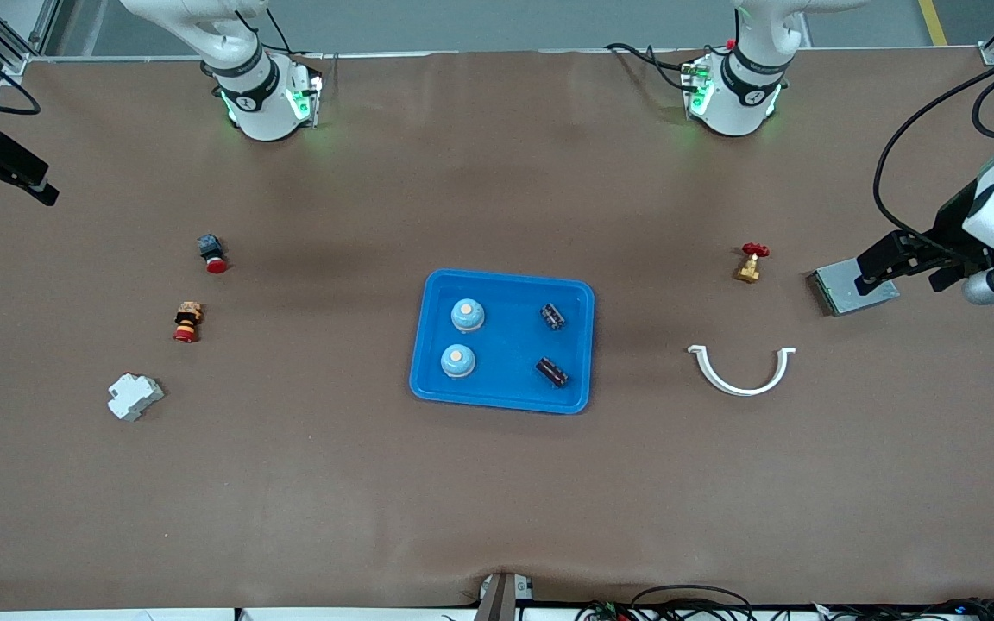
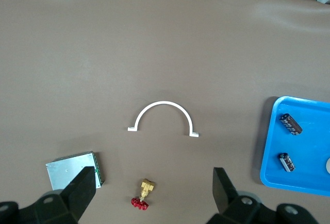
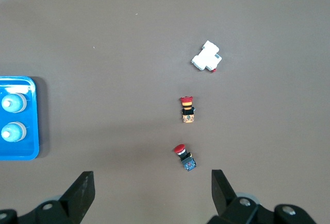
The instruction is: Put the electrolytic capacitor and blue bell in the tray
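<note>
Blue tray (image 1: 502, 392) sits mid-counter (image 1: 497, 500) with all four task parts in it: two blue bells (image 1: 467, 315) (image 1: 457, 360) on the side toward the right arm's end, two electrolytic capacitors (image 1: 552, 316) (image 1: 552, 372) on the side toward the left arm's end. In each pair one lies nearer the front camera than the other, none touching.

Left claw (image 2: 153, 188): fingers wide apart, holding nothing, up over the grey metal plate (image 1: 842, 297) at the left arm's end of the counter. Near it: brass valve with red handwheel (image 1: 750, 262); white half-ring clip (image 1: 741, 373) nearer the camera.

Right claw (image 3: 152, 188): fingers wide apart, holding nothing, up at the right arm's end, arm waiting. Toward that end on the counter: blue-and-red pushbutton (image 1: 212, 251), red/yellow/black pushbutton (image 1: 188, 322), white breaker block (image 1: 134, 397) nearest the camera, all well apart from the tray
</note>
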Controlling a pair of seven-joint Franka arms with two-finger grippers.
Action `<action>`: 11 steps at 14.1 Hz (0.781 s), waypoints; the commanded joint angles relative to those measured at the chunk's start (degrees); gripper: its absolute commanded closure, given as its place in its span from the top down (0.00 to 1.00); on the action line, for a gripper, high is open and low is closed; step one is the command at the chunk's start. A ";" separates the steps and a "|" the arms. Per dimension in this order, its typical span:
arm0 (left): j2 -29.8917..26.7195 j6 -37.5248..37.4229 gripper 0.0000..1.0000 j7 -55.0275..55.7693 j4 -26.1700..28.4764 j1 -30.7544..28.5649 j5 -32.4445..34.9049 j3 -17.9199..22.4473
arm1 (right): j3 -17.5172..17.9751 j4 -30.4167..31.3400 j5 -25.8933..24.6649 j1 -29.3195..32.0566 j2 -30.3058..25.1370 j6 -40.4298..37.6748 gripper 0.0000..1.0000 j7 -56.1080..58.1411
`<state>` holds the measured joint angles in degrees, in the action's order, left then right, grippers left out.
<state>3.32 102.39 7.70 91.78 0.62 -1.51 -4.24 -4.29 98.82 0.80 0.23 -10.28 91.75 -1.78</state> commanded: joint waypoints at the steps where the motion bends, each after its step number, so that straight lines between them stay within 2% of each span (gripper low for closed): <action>1: -1.30 0.71 1.00 -0.76 1.03 0.26 0.36 0.11 | 0.16 1.38 -0.72 0.30 -1.32 0.54 1.00 0.28; 6: -1.13 0.71 1.00 -0.94 1.03 0.17 0.80 0.11 | 0.24 0.94 -0.98 0.21 -1.32 0.10 1.00 0.46; 9: -0.51 0.71 1.00 -0.14 1.03 0.43 0.89 0.11 | 1.47 0.23 -4.66 0.21 -1.32 -0.34 1.00 0.90; 11: -0.51 0.71 1.00 -0.06 1.03 0.34 0.89 0.11 | 1.65 0.15 -4.76 0.21 -1.32 -0.69 1.00 1.34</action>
<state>3.35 102.39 7.69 92.11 0.69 -1.50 -4.25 -3.21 98.64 -2.52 0.23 -10.37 91.65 -1.34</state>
